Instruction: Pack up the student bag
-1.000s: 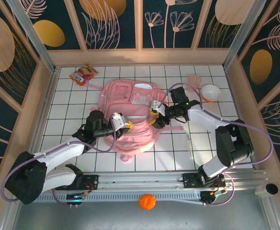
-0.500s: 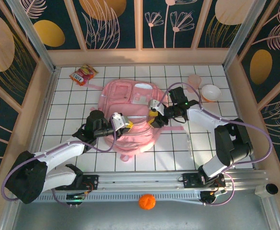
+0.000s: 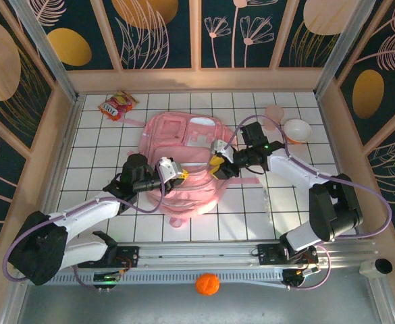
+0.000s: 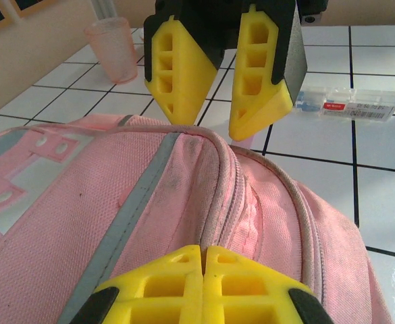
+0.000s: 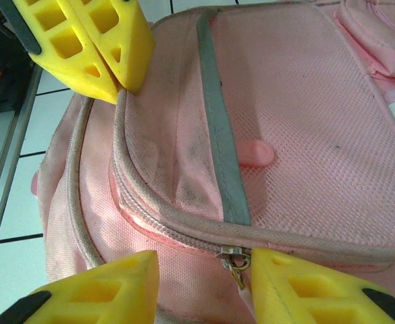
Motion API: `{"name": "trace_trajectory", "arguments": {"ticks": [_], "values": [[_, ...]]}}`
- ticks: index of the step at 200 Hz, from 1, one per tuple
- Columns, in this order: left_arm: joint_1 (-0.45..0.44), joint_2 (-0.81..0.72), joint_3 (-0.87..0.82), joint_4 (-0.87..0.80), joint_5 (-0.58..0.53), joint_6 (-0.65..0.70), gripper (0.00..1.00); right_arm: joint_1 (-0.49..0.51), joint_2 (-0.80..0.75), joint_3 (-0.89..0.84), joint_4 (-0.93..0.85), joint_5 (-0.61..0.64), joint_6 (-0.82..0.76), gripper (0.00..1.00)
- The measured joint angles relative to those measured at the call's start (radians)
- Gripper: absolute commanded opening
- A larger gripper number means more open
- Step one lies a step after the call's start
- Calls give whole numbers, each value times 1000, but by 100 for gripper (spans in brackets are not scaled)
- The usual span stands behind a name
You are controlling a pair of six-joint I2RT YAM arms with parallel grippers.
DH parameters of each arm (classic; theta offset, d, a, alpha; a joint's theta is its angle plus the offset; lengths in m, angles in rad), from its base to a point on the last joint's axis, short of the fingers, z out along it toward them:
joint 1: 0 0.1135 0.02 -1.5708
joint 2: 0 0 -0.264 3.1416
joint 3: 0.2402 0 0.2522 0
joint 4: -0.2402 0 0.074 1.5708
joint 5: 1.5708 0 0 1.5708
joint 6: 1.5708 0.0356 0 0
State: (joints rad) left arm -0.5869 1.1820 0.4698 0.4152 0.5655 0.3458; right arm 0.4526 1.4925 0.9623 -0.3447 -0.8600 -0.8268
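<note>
No wording can be read anywhere on the tiled tabletop (image 3: pixel 102 145). A clear plastic box (image 4: pixel 349 104) lying on the white tiles carries a white label with a red patch and lines of fine print, too small and blurred to make out in the left wrist view. The red and yellow snack packet (image 3: pixel 117 105) near the far left corner shows printed lettering, likewise illegible from above.

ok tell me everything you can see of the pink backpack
The student bag is a soft pale-pink woven backpack lying flat on the white tiled table, with grey strips, piped seams, white panels and a metal zip pull. Its fabric looks scuffed. The left gripper is shut against a seam; the right gripper, open, straddles the pull.
</note>
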Motion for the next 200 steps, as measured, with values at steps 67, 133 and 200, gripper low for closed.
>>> {"name": "trace_trajectory", "arguments": {"ticks": [67,133,200], "values": [[0,0,0,0,-1,-1,0,-3,40,0,-3,6,11,15],[-1,0,6,0,-43,-9,0,-2,19,16,-39,-14,87,0],[-3,7,19,0,-43,-16,0,35,-113,-84,54,20,285,0]]}}
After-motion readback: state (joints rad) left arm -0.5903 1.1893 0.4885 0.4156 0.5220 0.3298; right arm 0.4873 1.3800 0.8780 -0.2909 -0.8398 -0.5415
